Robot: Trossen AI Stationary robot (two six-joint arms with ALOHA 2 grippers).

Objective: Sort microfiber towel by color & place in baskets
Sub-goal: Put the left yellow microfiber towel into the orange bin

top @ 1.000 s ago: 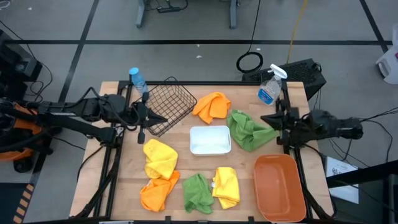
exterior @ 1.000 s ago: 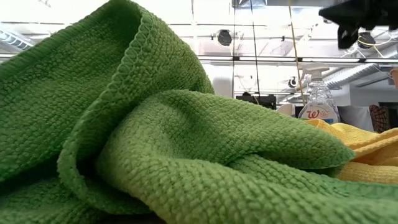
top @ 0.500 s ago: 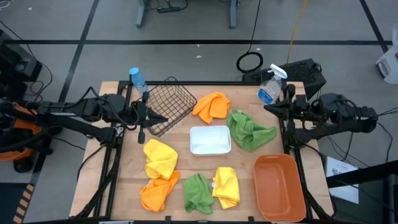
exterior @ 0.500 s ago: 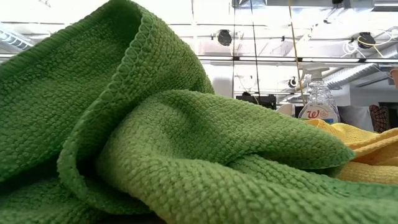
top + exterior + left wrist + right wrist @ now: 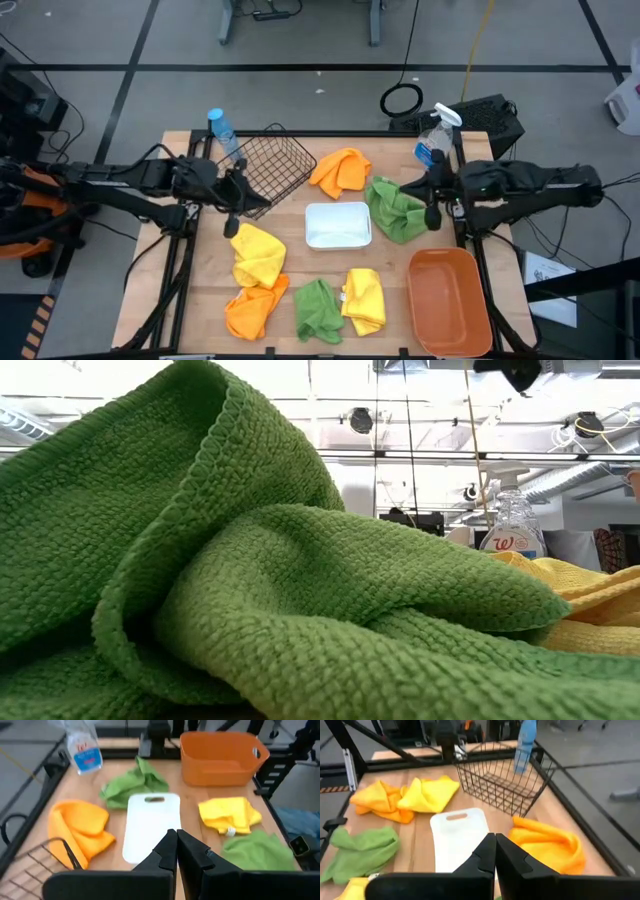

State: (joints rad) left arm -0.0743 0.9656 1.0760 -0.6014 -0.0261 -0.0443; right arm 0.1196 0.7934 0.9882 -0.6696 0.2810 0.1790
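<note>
While six crumpled towels lie scattered on the table (image 5: 395,265), the nearest green towel (image 5: 318,309) sits beside a yellow towel (image 5: 364,299). Left claw (image 5: 231,222), closed and empty, hovers beside the wire basket (image 5: 272,170); right claw (image 5: 432,214), closed and empty, hovers over another green towel (image 5: 398,211).

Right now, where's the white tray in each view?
High: white tray at table centre, beside the green towel.
Low: not in it; a green cloth fills the frame.
Left wrist: centre, past the left gripper.
Right wrist: lower centre.
Shared landmark: wire basket.
</note>
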